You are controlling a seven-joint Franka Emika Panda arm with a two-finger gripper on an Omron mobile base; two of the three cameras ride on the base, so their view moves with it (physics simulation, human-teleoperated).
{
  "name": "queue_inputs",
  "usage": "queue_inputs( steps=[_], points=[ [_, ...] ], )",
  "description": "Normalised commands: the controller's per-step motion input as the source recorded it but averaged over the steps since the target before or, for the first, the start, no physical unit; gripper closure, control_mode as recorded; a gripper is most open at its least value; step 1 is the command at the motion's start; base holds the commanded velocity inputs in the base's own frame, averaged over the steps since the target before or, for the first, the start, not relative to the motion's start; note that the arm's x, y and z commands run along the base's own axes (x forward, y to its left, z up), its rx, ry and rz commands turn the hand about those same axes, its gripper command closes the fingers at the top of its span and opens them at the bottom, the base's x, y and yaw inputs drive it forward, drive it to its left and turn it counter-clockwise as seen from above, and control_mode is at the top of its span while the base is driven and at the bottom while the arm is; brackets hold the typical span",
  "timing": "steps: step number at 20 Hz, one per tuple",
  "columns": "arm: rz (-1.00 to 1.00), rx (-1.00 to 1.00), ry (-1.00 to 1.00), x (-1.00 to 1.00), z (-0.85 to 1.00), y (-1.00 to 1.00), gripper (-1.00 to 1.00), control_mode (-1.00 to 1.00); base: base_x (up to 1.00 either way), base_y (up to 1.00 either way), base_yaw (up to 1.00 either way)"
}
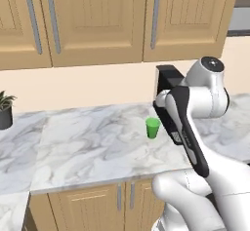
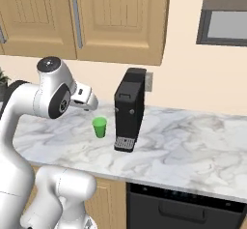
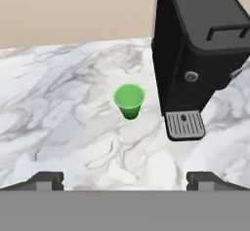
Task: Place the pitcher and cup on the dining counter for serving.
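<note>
pincer (image 3: 125, 180) hovers wide open, well short of the upright cup (image 3: 129, 100) ahead.

The arm (image 1: 205, 127) is glossy white, built of rounded, tube-like segments. A dark grey band runs lengthwise down one link at about 5 o'clock in the left base view. A round dark cap with a pale centre (image 2: 49, 64) tops the upper joint, and another dark disc (image 2: 61, 103) marks the joint's side. The hand (image 3: 125, 180) ends in two small dark grey fingertips (image 3: 46, 180).
</note>
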Motion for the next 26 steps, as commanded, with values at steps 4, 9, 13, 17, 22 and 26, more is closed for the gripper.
queue_inputs(
  steps=[4, 9, 13, 17, 22, 26],
  points=[
    [0.00, 0.00, 0.00, 0.00, 0.00, 0.00, -1.00, 1.00, 0.00, 0.63, -0.02],
    [0.00, 0.00, 0.00, 0.00, 0.00, 0.00, -1.00, 1.00, 0.17, 0.33, -0.07],
    [0.00, 0.00, 0.00, 0.00, 0.00, 0.00, -1.00, 1.00, 0.06, 0.11, -0.05],
    [-0.01, 0.00, 0.09, 0.15, -0.11, -0.01, -1.00, -1.00, 0.07, 0.04, -0.04],
    [0.00, -0.01, 0.32, 0.59, -0.42, -0.20, -1.00, -1.00, 0.00, 0.00, 0.00],
    [0.00, -0.06, 0.22, 0.77, -0.54, -0.16, -1.00, -1.00, 0.00, 0.00, 0.00]
  ],
)
